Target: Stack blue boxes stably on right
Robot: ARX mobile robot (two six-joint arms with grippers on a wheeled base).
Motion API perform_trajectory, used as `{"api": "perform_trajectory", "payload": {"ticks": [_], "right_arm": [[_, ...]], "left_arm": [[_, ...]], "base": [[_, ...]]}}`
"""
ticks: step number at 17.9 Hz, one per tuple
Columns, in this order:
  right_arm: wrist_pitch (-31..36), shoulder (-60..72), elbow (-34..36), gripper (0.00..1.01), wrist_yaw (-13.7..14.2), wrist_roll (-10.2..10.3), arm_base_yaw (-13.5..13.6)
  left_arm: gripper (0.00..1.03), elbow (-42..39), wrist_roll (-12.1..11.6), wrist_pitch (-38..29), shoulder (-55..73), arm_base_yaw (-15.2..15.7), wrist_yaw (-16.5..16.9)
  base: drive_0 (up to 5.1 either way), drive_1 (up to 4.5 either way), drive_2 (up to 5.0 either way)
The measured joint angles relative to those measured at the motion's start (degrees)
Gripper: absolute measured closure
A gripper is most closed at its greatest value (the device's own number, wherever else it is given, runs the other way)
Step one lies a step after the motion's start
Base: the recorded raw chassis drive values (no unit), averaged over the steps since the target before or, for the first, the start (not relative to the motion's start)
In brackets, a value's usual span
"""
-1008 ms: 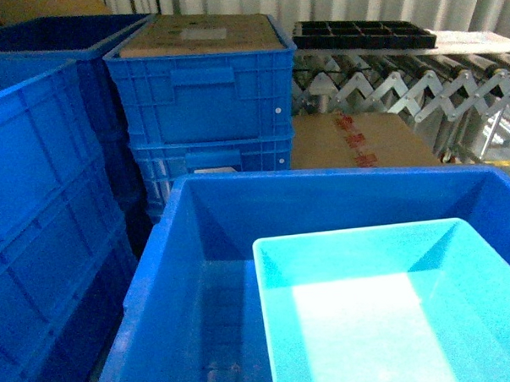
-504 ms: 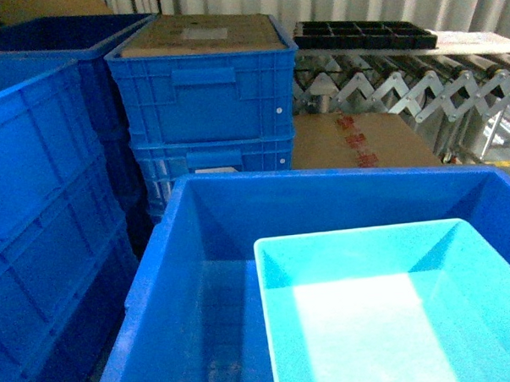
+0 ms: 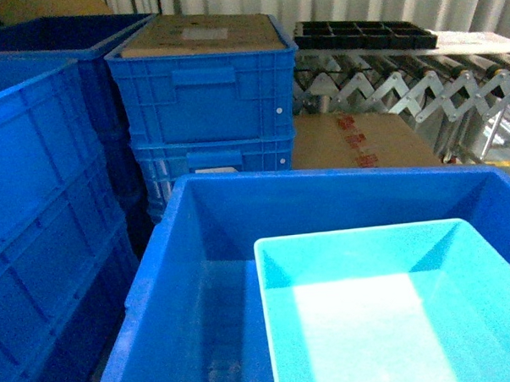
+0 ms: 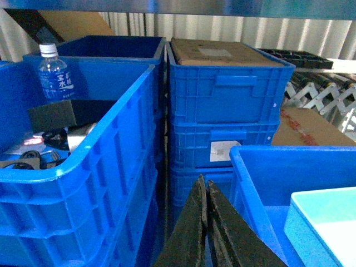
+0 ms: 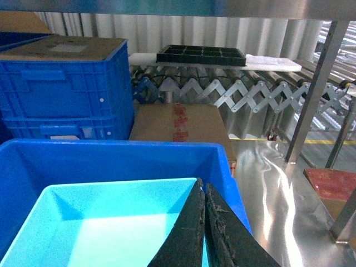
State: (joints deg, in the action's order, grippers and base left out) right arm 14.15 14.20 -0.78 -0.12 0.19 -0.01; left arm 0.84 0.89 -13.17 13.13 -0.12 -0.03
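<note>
One light turquoise blue box (image 3: 370,313) sits on the right side inside a big dark blue crate (image 3: 198,236) right in front of me. The same blue box (image 5: 105,222) fills the lower left of the right wrist view and its corner (image 4: 328,222) shows at the lower right of the left wrist view. My left gripper (image 4: 204,183) is shut and empty, hanging over the gap beside the crate's left wall. My right gripper (image 5: 201,188) is shut and empty, above the tub's far right corner. Neither gripper appears in the head view.
Stacked dark blue ribbed crates (image 3: 204,92) topped with cardboard stand behind. A tall crate (image 4: 83,167) at the left holds a water bottle (image 4: 54,72) and black gear. A cardboard carton (image 3: 363,140), a roller conveyor (image 3: 420,82) with a black tray (image 3: 362,34), and steel flooring (image 5: 289,189) lie to the right.
</note>
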Motion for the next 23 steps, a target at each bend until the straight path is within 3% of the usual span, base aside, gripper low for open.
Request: {"api": "perform_trajectory", "payload": {"ticks": [3, 4, 5, 6, 12, 13, 17, 18, 23], "right_arm": [[-3.45, -3.54, 0.0, 0.99, 0.0, 0.0, 0.0], [-4.33, -4.39, 0.0, 0.99, 0.0, 0.0, 0.0], [-12.39, -9.42, -0.04, 0.99, 0.02, 0.0, 0.0], [-13.79, -14.05, -0.04, 0.99, 0.04, 0.0, 0.0], [-14.38, -13.97, -0.07, 0.99, 0.09, 0.0, 0.0], [-14.38, -13.97, -0.07, 0.89, 0.09, -0.02, 0.0], [-14.38, -13.97, -0.07, 0.34, 0.09, -0.02, 0.0], [-14.38, -13.97, -0.07, 0.02, 0.09, -0.02, 0.0], [-14.38, -13.97, -0.07, 0.03, 0.09, -0.02, 0.0]], "left_arm": [[1.01, 0.0, 0.0, 3.15, -3.21, 0.0, 0.0], [1.01, 0.07, -0.02, 7.61, -6.27, 0.0, -0.07], [1.01, 0.04, -0.04, 13.88, -12.15, 0.0, -0.22], [1.01, 0.28, -0.09, 12.5, -12.63, 0.0, -0.17], [1.01, 0.07, -0.09, 13.42, -12.7, 0.11, -0.02], [0.94, 0.07, -0.09, 13.42, -12.7, 0.11, 0.0], [0.4, 0.07, -0.07, 13.42, -12.7, 0.11, 0.0], [0.03, 0.07, -0.11, 13.42, -12.7, 0.11, 0.0], [0.05, 0.07, -0.11, 13.42, -12.7, 0.11, 0.0]], "base": [[0.0, 0.0, 0.0], [0.0, 0.0, 0.0], [0.0, 0.0, 0.0], [0.0, 0.0, 0.0], [0.0, 0.0, 0.0], [0.0, 0.0, 0.0], [0.0, 0.0, 0.0], [0.0, 0.0, 0.0], [0.0, 0.0, 0.0]]}}
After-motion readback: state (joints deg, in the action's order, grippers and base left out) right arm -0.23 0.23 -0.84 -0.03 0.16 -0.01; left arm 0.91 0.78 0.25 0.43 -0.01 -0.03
